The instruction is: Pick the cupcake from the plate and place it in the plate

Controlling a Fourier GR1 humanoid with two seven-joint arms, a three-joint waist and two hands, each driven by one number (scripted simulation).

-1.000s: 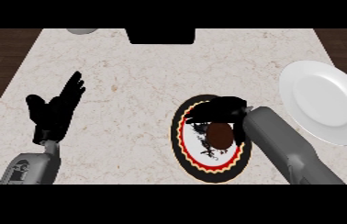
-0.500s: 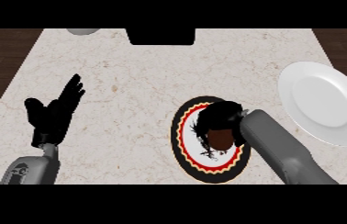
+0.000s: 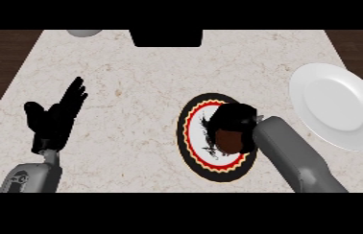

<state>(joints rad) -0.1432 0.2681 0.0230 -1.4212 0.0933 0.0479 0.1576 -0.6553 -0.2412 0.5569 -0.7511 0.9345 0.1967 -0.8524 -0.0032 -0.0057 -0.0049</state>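
Observation:
A patterned plate (image 3: 193, 146) with a black, red and yellow rim lies at the counter's middle. On it sits a brown cupcake (image 3: 228, 140), partly covered by my right hand (image 3: 236, 118), whose fingers curl down around it. A plain white plate (image 3: 330, 103) lies at the right edge of the counter, apart from the hand. My left hand (image 3: 55, 118) rests open at the left, fingers pointing up, with nothing in it.
A black block (image 3: 166, 37) stands at the counter's far edge in the middle. A grey round object (image 3: 85, 32) shows at the far left. Dark wood floor borders the counter at both far corners.
My right hand has lowered over the cupcake and its fingers have closed in around it. The left hand has stayed where it was.

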